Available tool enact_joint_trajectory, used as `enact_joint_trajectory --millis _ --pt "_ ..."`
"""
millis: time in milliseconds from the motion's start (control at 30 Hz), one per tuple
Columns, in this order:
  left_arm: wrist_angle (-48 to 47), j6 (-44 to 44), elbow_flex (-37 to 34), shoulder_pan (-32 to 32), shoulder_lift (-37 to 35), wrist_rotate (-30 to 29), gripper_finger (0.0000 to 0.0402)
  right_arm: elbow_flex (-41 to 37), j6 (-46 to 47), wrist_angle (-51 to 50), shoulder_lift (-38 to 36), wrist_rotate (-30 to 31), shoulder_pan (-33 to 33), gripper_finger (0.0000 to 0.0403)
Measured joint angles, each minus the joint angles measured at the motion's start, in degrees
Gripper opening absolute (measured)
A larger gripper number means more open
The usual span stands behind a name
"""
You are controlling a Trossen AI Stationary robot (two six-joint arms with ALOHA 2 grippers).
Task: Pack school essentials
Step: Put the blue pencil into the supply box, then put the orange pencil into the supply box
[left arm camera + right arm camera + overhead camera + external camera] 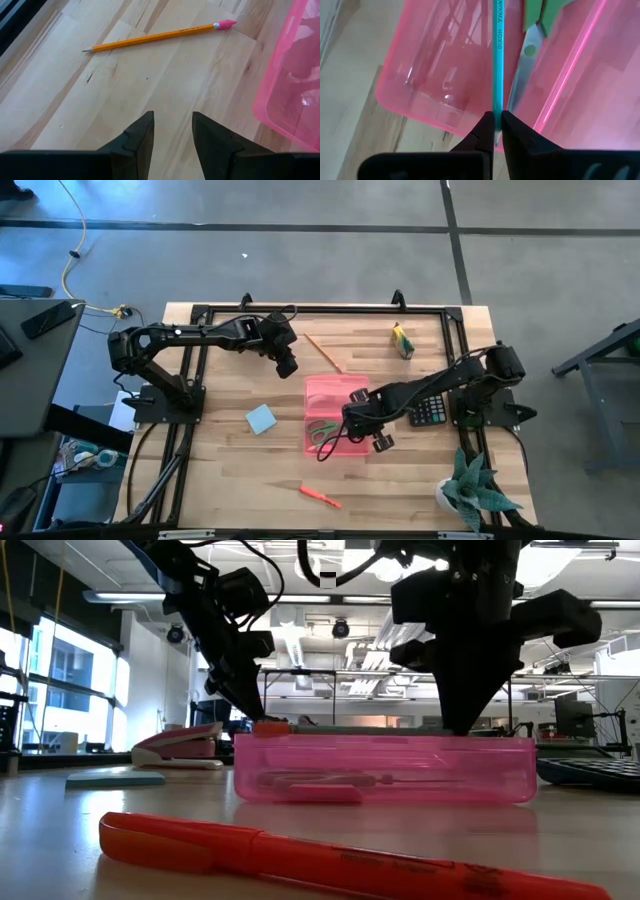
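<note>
A translucent pink plastic box (336, 418) lay mid-table, green-handled scissors (322, 429) inside. Over it, the right gripper (497, 121) was clamped on a thin teal pencil (498, 55). The left gripper (172, 131), fingers apart and empty, hovered near a yellow pencil (159, 35) just beside the box.

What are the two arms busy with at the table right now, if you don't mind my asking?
The right claw is shut on a teal pencil, holding it over the pink case, where green-handled scissors already lie. The left claw, fingers apart and empty, hovers above the table near a yellow pencil beside the case. An orange pen, a blue note pad and a small yellow-green box lie unpacked on the table.
</note>
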Motion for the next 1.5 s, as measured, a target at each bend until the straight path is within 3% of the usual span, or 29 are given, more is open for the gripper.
enact_joint_trajectory --millis 400,800,1000,1400,1500 --pt "0.0 0.0 0.0 0.0 0.0 0.0 0.0122 0.0 2.3 -0.5 0.3 -0.8 -1.5 0.0014" --pt "0.0 0.5 0.0 0.0 0.0 0.0 0.0122 0.0 3.8 -0.7 0.3 -0.7 -1.6 0.0091" --pt "0.0 3.3 0.0 0.0 0.0 -0.2 0.0125 0.0 6.9 -2.2 -0.8 -0.8 -3.5 0.0103" --pt "-5.2 1.5 0.0 0.0 0.0 0.0 0.0191 0.0 4.0 -3.6 -9.9 -0.2 -12.7 0.0102" --pt "-6.7 0.5 0.0 0.0 0.0 0.0 0.0214 0.0 3.4 -4.2 -13.4 2.3 -15.5 0.0102"
